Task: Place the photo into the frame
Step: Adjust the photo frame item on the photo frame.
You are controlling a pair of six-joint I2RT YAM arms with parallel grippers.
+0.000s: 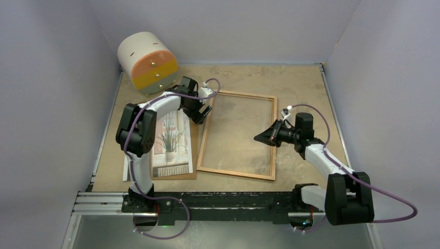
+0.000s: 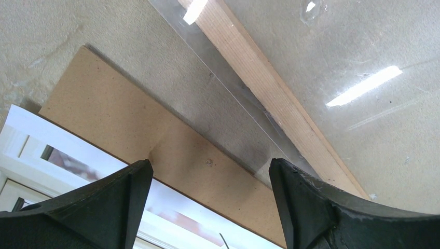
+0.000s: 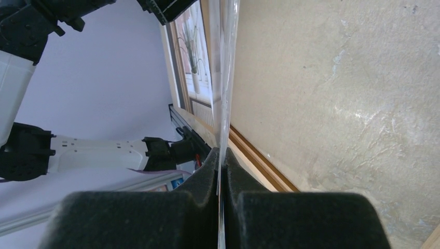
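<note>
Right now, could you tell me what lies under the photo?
The photo lies on a brown backing board, which shows past its edges; the rest is covered.

We see the rectangular paper print (image 1: 170,139) of a spiky green potted plant at a pale-curtained window lying flat, face up, just left of the thin orange-brown rectangular wooden frame (image 1: 236,173), whose clear glass pane (image 2: 363,129) reaches out past its left rail

no text, label or number is readable.
</note>
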